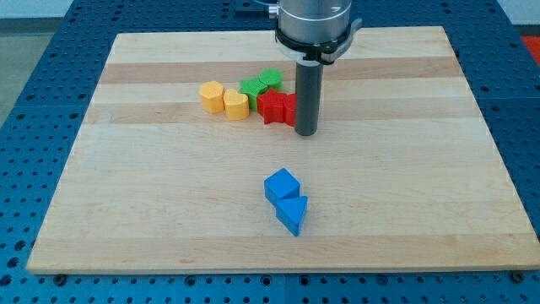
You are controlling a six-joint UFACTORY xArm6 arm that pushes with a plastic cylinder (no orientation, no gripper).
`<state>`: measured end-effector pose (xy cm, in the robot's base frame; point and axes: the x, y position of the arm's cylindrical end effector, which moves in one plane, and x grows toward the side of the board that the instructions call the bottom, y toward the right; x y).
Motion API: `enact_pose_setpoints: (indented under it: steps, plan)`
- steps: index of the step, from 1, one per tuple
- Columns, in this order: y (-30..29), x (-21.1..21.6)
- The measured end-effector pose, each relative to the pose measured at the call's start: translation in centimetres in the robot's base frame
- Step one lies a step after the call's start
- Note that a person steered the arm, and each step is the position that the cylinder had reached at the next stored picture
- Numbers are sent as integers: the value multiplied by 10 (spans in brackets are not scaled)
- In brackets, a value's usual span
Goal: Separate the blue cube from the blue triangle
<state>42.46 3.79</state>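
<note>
Tip-wise, my tip (305, 133) is sitting bare, holding nothing, right beside the red block (277, 108). Blue cube (282, 185) is lying well below it toward the view's bottom, slightly left, touching the blue triangle (292, 214) just beyond.
</note>
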Motion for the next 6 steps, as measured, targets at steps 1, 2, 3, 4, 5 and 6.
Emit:
enact_pose_setpoints:
  steps: [1,2,3,4,5,6]
  plan:
    - [36,1]
    - [63,40]
    - [74,98]
    - [85,140]
    - [77,189]
    - [56,194]
